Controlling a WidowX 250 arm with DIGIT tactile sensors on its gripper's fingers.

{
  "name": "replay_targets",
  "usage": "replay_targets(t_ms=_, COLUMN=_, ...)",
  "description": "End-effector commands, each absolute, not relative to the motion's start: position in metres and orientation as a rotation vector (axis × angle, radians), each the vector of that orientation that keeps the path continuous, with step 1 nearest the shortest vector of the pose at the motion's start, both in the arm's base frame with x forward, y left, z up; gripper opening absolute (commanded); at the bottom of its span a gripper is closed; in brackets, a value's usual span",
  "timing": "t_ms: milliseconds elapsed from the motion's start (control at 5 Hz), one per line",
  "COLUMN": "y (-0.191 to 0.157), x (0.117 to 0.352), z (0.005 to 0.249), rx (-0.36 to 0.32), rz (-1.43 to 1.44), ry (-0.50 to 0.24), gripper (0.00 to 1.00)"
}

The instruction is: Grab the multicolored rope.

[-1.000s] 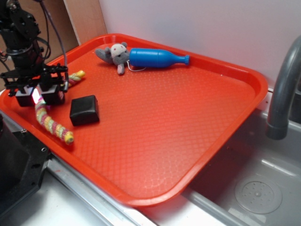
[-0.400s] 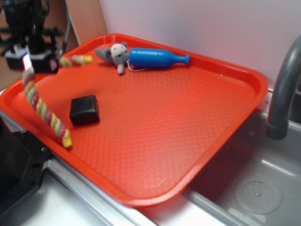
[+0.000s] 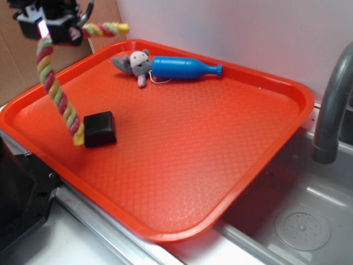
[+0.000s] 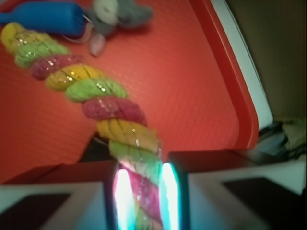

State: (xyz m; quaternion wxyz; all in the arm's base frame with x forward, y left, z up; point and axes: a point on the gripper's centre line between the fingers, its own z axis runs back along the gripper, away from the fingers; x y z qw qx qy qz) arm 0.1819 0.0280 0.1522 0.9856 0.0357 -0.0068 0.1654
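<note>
Red tray [image 3: 265, 94] below; hand [image 3: 48, 27] clamps multicolored rope [image 3: 55, 91], long end dangling down, short end pointing right.

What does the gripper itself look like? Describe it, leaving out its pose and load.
The gripper is black, boxy hardware with dark cables looping off it. Its fingers are blocky, pale grey and black close up, with inner edges that glow white and cyan, pinkish from outside.

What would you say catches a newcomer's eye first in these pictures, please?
The multicolored rope, pinched in the gripper at the upper left, dangles over the red tray, its lower end hanging in front of the black block. At the tray's far edge lie a blue bottle and a grey plush mouse, end to end.
</note>
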Motion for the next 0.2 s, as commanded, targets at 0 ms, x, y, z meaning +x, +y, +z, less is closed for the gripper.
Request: replay_targets(t_ms=0, y=0.0029, x=0.1970, z=0.1765, rx=0.051, rz=0.239, ry=-0.097, gripper=0.00)
